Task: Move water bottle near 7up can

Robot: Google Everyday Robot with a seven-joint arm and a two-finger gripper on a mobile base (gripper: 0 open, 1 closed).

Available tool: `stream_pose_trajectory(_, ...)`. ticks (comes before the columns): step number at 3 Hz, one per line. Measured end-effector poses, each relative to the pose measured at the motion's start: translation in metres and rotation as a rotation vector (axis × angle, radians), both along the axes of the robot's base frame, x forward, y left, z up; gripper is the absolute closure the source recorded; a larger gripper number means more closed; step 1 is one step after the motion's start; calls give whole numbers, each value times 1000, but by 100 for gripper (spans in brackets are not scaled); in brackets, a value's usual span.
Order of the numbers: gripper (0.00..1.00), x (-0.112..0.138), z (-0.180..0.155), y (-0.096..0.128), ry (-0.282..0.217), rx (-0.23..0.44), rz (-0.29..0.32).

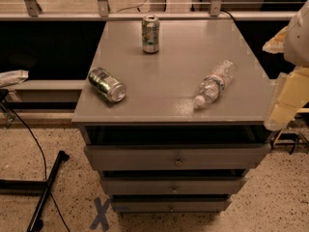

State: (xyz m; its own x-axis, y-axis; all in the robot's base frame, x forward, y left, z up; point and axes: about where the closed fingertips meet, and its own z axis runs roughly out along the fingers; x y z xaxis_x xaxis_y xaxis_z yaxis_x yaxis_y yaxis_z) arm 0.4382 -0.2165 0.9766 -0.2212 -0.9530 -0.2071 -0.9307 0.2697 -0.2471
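The water bottle [215, 83] is clear ribbed plastic with a white cap and lies on its side at the right front of the grey cabinet top [174, 71], cap toward the front edge. The 7up can [150, 34] is pale silver-green and stands upright at the back middle of the top. My gripper [286, 99] is a pale cream shape at the right edge of the view, beside and just off the cabinet's right edge. It is apart from the bottle and holds nothing that I can see.
A darker green, black-patterned can [107, 84] lies on its side at the front left of the top. The cabinet has drawers [177, 157] below. A black stand and cable [46, 190] lie on the speckled floor at left. A rail [145, 14] runs behind.
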Motion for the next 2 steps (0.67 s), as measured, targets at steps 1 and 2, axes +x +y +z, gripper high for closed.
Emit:
stream_pose_trajectory(1,0,0,0,0,0,0,0)
stream_pose_trajectory(2,0,6,-2,1,3,-7,50)
